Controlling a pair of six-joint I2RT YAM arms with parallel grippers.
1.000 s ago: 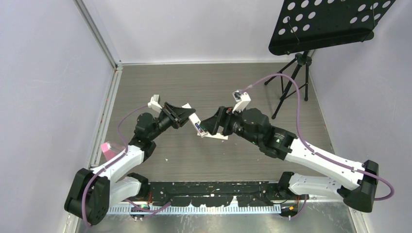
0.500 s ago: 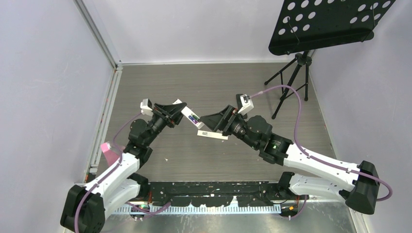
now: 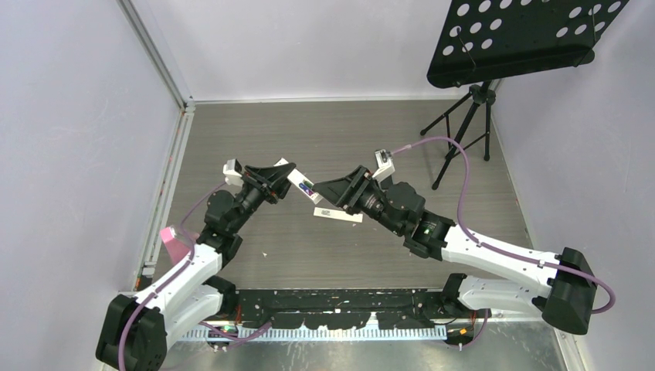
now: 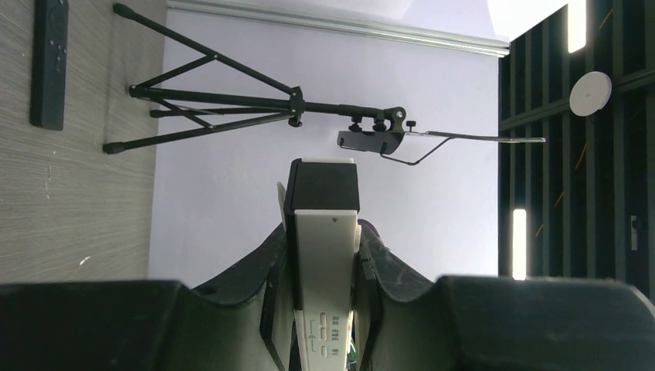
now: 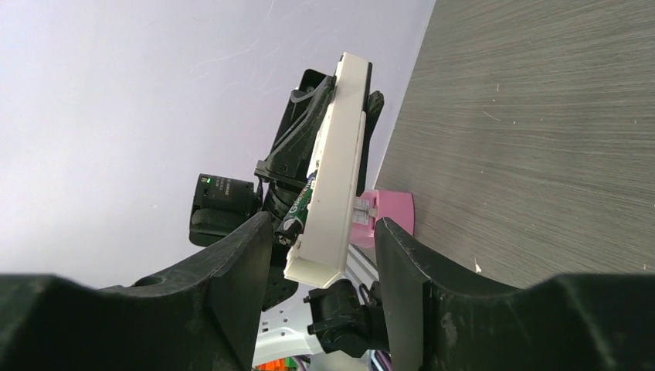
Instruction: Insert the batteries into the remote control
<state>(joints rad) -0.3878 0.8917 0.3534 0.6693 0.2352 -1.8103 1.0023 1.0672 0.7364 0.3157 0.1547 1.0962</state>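
Note:
My left gripper (image 3: 283, 183) is shut on the white remote control (image 3: 297, 182), held above the table with its open battery bay facing up. Batteries (image 3: 307, 186) lie in the bay; in the right wrist view a green battery (image 5: 300, 207) sits along the remote control's (image 5: 337, 174) left side. In the left wrist view the remote control (image 4: 326, 255) stands clamped between the fingers. My right gripper (image 3: 327, 190) is open, and its fingers (image 5: 241, 270) straddle the remote's free end with a gap on each side. A flat white cover (image 3: 337, 215) lies on the table below.
A black music stand (image 3: 525, 39) on a tripod (image 3: 463, 135) stands at the back right. A pink object (image 3: 174, 240) sits by the left arm. A second, black remote (image 4: 48, 62) lies on the table in the left wrist view. Grey walls close the left and back.
The left arm swung the remote up and to the left, then held still. The right gripper followed to the remote's free end and its jaws narrowed.

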